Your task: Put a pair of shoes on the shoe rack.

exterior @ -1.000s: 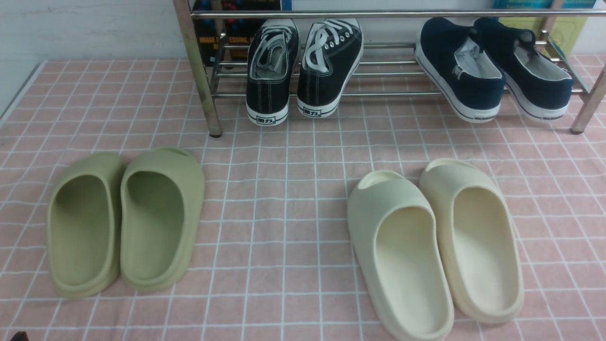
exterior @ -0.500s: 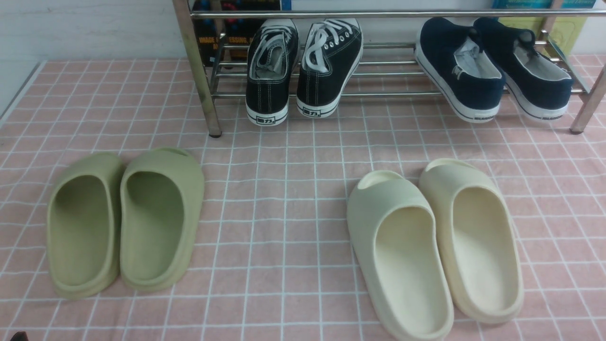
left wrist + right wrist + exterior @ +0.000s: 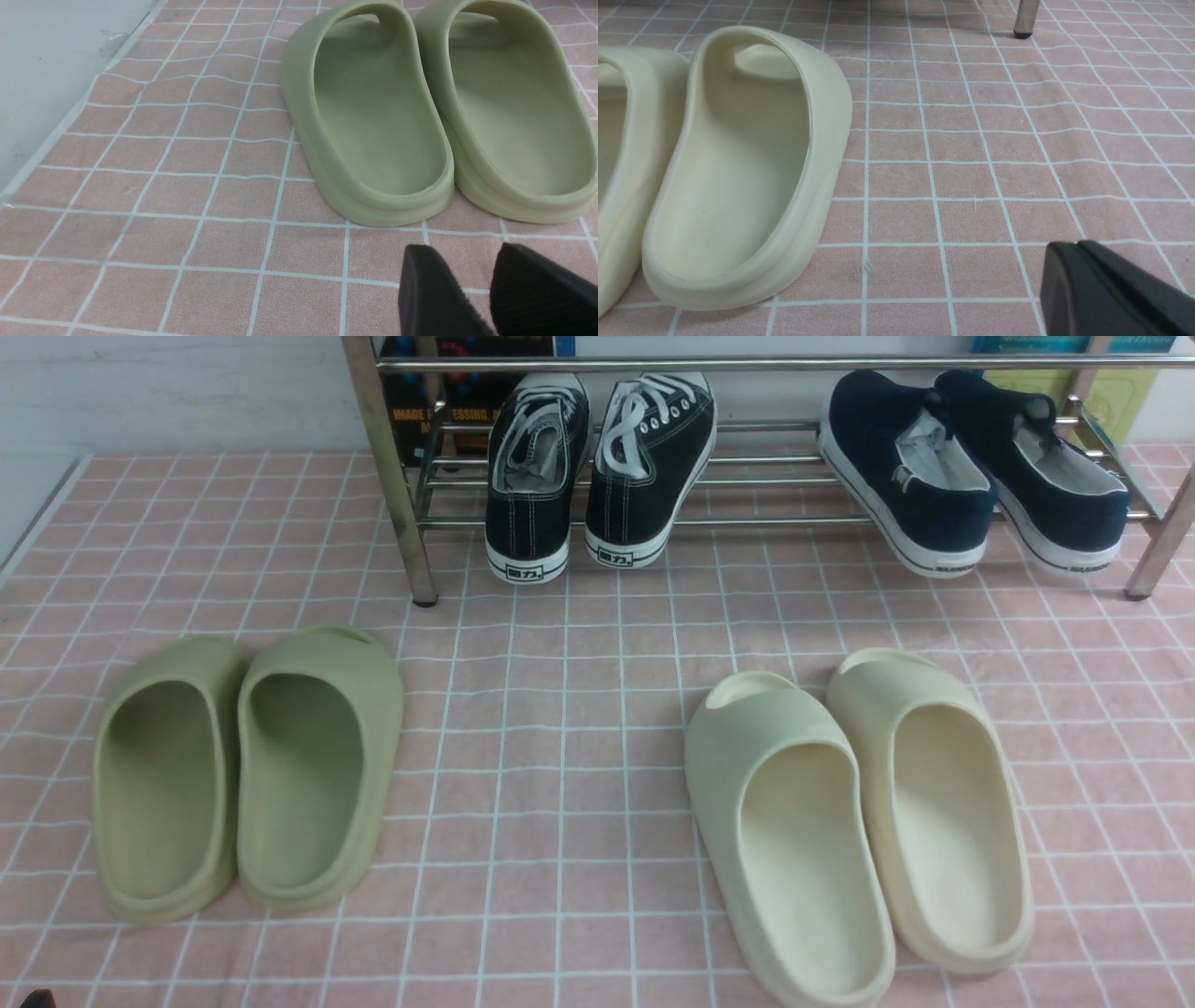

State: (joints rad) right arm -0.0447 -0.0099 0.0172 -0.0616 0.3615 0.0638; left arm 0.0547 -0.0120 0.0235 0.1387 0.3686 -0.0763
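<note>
No change is found in the shoes across the last second: every shoe lies where it lay; the left arm has not shifted, but the right has come down. Both navy shoes point(image 3: 971, 467) rest on the lower tubes of the rack point(image 3: 392, 476), at its right end, toes inward and heels overhanging the front tube, slightly tilted. The black sneakers point(image 3: 597, 467) sit beside them toward the left leg. Judgement: the placement appears complete and the left arm is idle after withdrawal.

The green slides point(image 3: 247, 770) and cream slides point(image 3: 859, 821) stand on the worktop point(image 3: 560, 709), well apart from the rack.

Left tool point(image 3: 490, 289): low over the worktop, just behind the heels of the green slides, fingers apart with a narrow gap, holding nothing. Right tool point(image 3: 1083, 280): low, beside the cream slides, touching none; its fingers appear together, with no gap seen between them. Neither arm shows in the front view.
</note>
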